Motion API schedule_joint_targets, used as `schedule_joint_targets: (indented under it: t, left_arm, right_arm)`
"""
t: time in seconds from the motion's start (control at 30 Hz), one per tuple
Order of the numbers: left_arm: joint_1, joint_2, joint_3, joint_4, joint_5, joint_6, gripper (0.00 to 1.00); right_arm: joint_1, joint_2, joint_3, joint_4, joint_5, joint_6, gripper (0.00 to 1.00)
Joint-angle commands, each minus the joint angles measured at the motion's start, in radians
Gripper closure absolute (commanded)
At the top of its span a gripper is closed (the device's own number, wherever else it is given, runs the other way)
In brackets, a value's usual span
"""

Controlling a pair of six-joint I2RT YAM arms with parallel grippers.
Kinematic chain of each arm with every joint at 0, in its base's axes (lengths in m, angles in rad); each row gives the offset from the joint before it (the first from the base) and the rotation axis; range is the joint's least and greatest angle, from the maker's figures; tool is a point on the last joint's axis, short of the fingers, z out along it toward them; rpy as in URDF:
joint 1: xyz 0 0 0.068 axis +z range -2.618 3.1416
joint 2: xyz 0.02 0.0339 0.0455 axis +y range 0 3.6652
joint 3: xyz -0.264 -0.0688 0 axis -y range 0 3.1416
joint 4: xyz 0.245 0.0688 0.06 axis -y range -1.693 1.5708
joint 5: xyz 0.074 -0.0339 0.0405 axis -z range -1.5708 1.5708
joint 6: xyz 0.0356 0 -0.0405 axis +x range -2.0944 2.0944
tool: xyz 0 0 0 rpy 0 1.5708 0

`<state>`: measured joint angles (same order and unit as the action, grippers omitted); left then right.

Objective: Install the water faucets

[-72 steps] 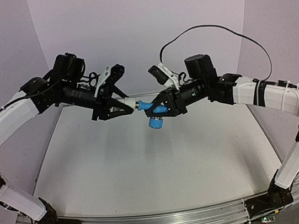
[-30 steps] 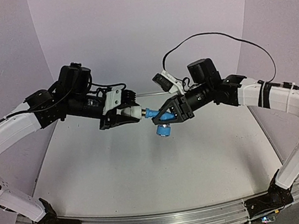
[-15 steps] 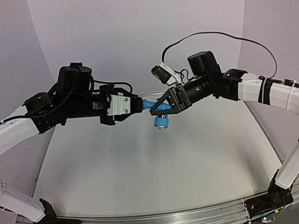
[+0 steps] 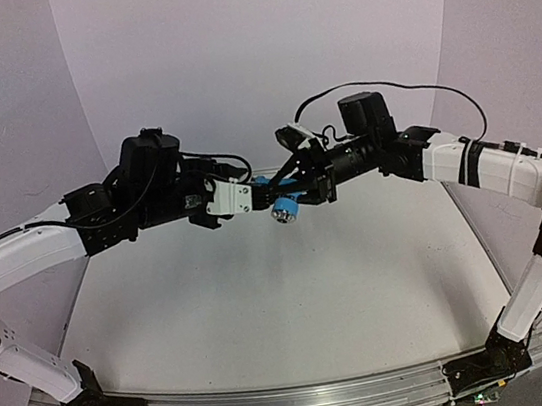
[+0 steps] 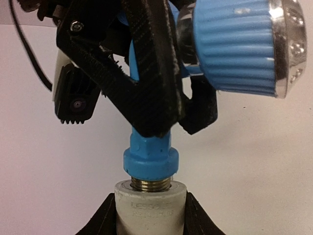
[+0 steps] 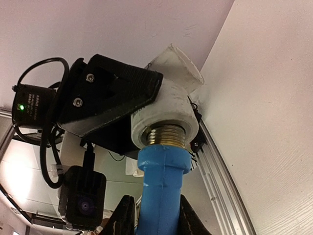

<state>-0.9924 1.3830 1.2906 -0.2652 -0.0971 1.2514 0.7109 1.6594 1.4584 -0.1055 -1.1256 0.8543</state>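
Mid-frame, left pincer grips fitting, right pincer grips tap, ends mated. I judge any tilt while turning would cross-thread or jam them.

One blue tap, one white fitting, two arms (left, right)

White arms, black jaws (thin black cable).

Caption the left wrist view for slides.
Right gripper holds the blue tap, its metal thread in the white fitting held by the left gripper.
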Motion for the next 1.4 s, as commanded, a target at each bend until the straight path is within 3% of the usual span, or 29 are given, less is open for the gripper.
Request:
schedule_joint_targets:
  t: [0.0,0.13,0.5,0.9,1.03,1.23,1.3,1.37]
  left_arm:
    - [-0.041,0.011,-0.110,0.202,0.162,-0.018,1.00]
    - [-0.042,0.012,-0.141,0.288,0.176,-0.045,1.00]
    - [-0.040,-0.057,-0.296,0.483,0.153,-0.202,1.00]
    - [-0.006,-0.130,-0.365,0.493,0.170,-0.358,1.00]
    - [0.003,-0.148,-0.396,0.506,0.168,-0.385,1.00]
    - [0.060,-0.182,-0.418,0.501,0.207,-0.523,1.00]
    - [0.107,-0.204,-0.417,0.472,0.294,-0.647,1.00]
    - [0.165,-0.213,-0.401,0.406,0.422,-0.807,1.00]
  right_arm:
    - [0.042,-0.001,0.015,0.634,-0.092,0.333,1.00]
    - [0.042,0.014,-0.008,0.799,-0.067,0.528,1.00]
    - [0.026,-0.013,-0.135,0.864,0.036,0.711,1.00]
    - [-0.007,-0.036,-0.186,0.884,0.008,0.669,0.97]
    - [-0.013,-0.042,-0.184,0.883,-0.006,0.631,0.87]
    - [-0.030,-0.063,-0.210,0.835,-0.069,0.483,1.00]
    - [-0.049,-0.094,-0.226,0.720,-0.073,0.337,1.00]
    - [-0.075,-0.134,-0.199,0.329,0.004,-0.009,1.00]
